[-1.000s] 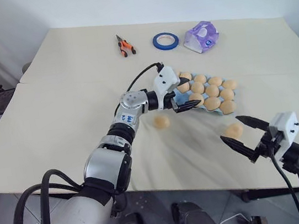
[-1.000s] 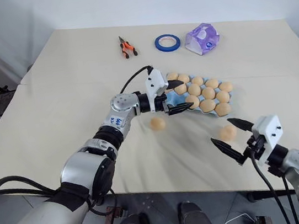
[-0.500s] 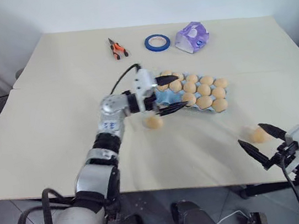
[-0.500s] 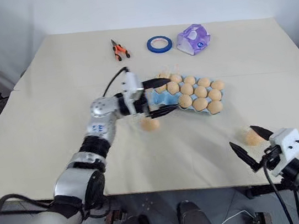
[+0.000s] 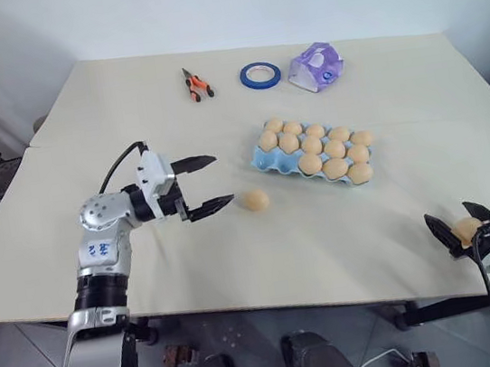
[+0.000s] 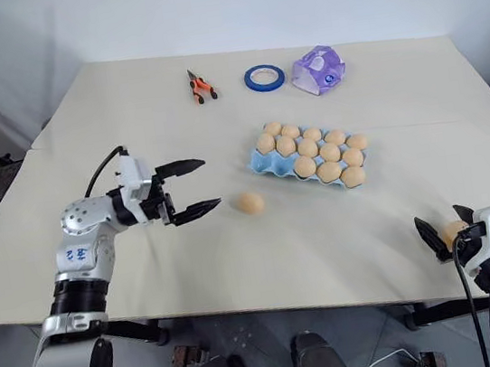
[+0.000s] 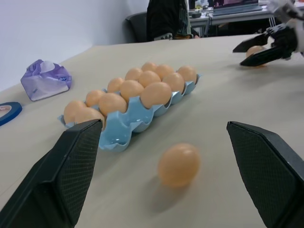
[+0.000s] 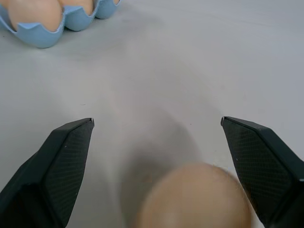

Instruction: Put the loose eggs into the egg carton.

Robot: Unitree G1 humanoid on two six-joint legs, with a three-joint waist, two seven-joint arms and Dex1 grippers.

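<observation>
Two loose eggs (image 5: pixel 256 200) w/ open table (image 5: pixel 84 142) around; right fingers (image 5: pixel 436 230) & left fingers (image 5: pixel 195 163) wide, empty.

Tan loose eggs (image 5: pixel 256 200) and a light blue egg carton (image 5: pixel 264 157) lie on a cream table (image 5: pixel 125 109).

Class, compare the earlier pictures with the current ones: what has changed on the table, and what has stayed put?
The left gripper drew back from the light blue moulded egg carton, jaws open and empty. The right gripper swung out to the table's near right corner, open around a loose tan egg. The other loose tan egg stayed put.
</observation>
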